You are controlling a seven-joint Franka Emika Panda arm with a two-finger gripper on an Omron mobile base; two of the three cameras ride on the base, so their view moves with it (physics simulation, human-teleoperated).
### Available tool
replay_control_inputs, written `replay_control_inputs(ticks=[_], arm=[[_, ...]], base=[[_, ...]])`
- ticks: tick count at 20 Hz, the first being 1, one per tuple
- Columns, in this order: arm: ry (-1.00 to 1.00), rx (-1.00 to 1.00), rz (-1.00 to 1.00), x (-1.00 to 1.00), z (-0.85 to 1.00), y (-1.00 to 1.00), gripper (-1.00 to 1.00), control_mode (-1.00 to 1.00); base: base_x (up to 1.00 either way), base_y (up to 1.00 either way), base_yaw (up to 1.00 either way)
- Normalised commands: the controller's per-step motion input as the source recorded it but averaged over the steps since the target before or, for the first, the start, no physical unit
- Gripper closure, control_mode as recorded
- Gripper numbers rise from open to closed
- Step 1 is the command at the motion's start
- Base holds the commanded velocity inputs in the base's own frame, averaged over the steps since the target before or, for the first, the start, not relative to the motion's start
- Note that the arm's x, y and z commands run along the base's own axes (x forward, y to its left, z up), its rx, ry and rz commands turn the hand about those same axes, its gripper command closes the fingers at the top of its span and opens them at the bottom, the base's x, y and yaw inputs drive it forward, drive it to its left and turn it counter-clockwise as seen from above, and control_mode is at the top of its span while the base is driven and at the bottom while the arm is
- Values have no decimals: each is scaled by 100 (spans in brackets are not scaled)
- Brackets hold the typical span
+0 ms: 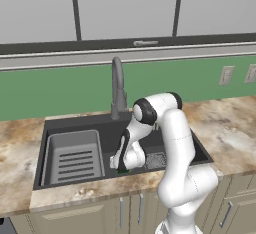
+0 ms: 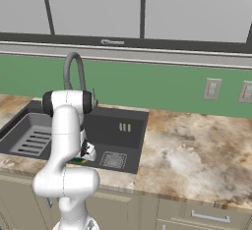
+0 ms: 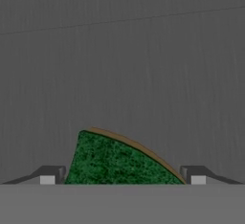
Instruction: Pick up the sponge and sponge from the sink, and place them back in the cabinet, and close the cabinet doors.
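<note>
The table [image 1: 230, 128] holds the big dark sink [image 1: 100, 125], and the robot is reaching down into it. This looks like the first step: grabbing a sponge. The rack [image 1: 72, 155] sits in the left part of the sink and the drain [image 2: 113, 160] is just beside the work spot. The gripper [image 3: 122, 177] is low on the sink floor, open wide, one finger on each side of the green sponge [image 3: 115, 163]. It does not pinch it yet. Next it should squeeze, then lift straight up, because the sink's front wall is close.
</note>
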Motion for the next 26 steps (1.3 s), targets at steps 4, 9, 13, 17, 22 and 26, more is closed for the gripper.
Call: replay_control_inputs(ticks=[4,9,13,17,22,26], arm=[[0,0,0,0,1,-9,100,-100],[0,0,0,0,16,-14,100,-100],[0,0,0,0,17,-15,100,-100],[0,0,0,0,16,-16,100,-100],[0,0,0,0,16,-13,100,-100],[0,0,0,0,14,-11,100,-100]], base=[[0,0,0],[0,0,0],[0,0,0],[0,0,0],[0,0,0],[0,0,0]])
